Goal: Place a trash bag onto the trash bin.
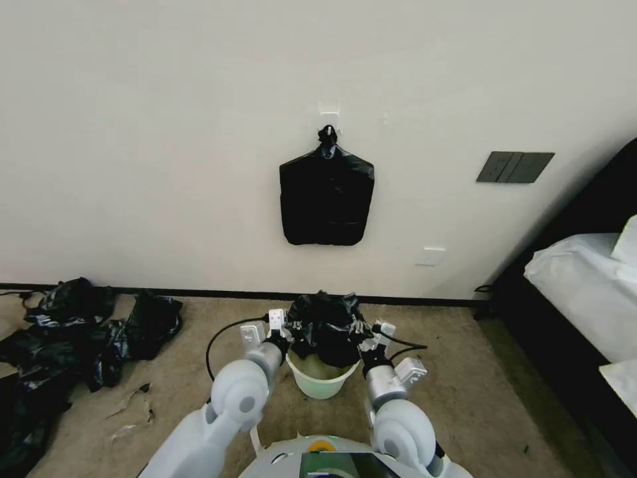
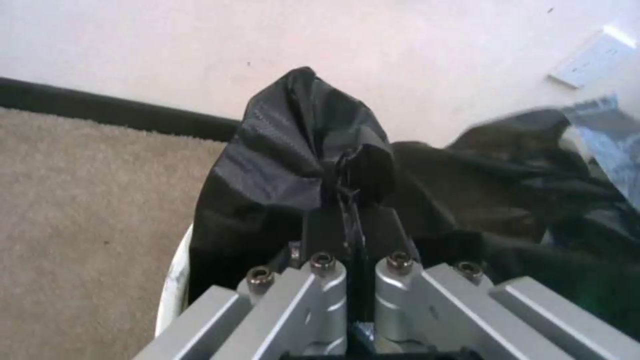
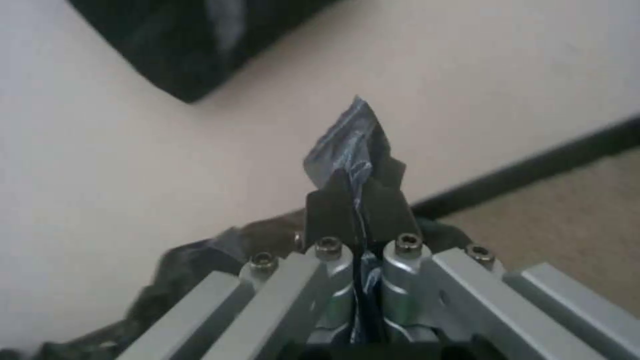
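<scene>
While both arms reach forward from the near edge of the head view, the trash bag point(image 1: 325, 328) is held bunched over the mouth of the trash bin point(image 1: 323, 382), which stands on the beige carpet point(image 1: 464, 372) a little way out from the wall point(image 1: 166, 133).

Left gripper point(image 1: 290, 330): at the left side of the bag, above the bin's left rim. In the left wrist view its fingers point(image 2: 327, 220) are pressed together with a fold of black film point(image 2: 287, 155) pinched between them; the bin's pale rim point(image 2: 175, 280) shows just below that fold.

Right gripper point(image 1: 359, 331): at the right side of the bag, above the bin's right rim. In the right wrist view its fingers point(image 3: 333, 210) are likewise clamped, with a crumpled tip of glossy film point(image 3: 353, 140) sticking out past them.

Bag: wrinkled, mounded between the two grippers, its lower part hanging into or just over the bin opening. Cannot tell whether its edge is folded over the rim. Cream wall of the bin is bare below the bag.

Surroundings: a flat black bundle point(image 1: 326, 196) hangs by its knotted top from a white hook point(image 1: 328, 113) on the wall, far side, straight above the bin. A heap of black bags point(image 1: 73, 332) lies on the carpet far left. A dark switch plate point(image 1: 515, 166) and a white socket point(image 1: 432, 256) are on the wall to the right; a bed with white bedding point(image 1: 584, 292) lies at the right edge.
</scene>
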Motion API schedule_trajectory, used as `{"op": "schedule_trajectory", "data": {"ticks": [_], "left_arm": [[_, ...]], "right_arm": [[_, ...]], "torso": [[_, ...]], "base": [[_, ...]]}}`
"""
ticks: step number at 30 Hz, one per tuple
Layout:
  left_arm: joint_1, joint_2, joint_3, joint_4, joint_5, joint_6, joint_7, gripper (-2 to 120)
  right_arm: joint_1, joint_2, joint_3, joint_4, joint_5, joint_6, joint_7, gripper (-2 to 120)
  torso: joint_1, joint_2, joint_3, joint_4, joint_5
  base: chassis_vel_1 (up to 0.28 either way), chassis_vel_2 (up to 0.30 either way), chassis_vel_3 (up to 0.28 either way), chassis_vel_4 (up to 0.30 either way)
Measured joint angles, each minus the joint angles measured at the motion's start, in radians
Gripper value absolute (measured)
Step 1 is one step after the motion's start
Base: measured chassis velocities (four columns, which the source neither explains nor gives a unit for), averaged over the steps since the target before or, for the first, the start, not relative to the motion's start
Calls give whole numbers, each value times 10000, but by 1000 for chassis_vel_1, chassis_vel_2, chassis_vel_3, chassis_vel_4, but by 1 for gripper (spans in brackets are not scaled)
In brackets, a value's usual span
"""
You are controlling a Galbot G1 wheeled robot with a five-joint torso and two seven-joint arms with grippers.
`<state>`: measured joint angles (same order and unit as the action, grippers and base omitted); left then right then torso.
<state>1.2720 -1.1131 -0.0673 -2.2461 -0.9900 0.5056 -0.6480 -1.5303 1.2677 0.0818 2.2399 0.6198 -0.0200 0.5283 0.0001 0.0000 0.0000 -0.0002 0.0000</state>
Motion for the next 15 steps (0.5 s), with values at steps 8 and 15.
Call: {"op": "schedule_trajectory", "data": {"ticks": [8,15], "left_arm": [[1107,-10,-240,-291,549,-215,-44,0],[2062,-147,-414,-221,1215,-522,8,0]], "right_arm": [[-485,240,-404,-5,-517,-506,1335,0],[-659,468,-450,-380,-740,-1147,2603,0]], "torso": [[0,0,-1,1,-1],[-1,0,-1,2,0]], "base": [[0,0,0,0],[0,0,0,0]]}}
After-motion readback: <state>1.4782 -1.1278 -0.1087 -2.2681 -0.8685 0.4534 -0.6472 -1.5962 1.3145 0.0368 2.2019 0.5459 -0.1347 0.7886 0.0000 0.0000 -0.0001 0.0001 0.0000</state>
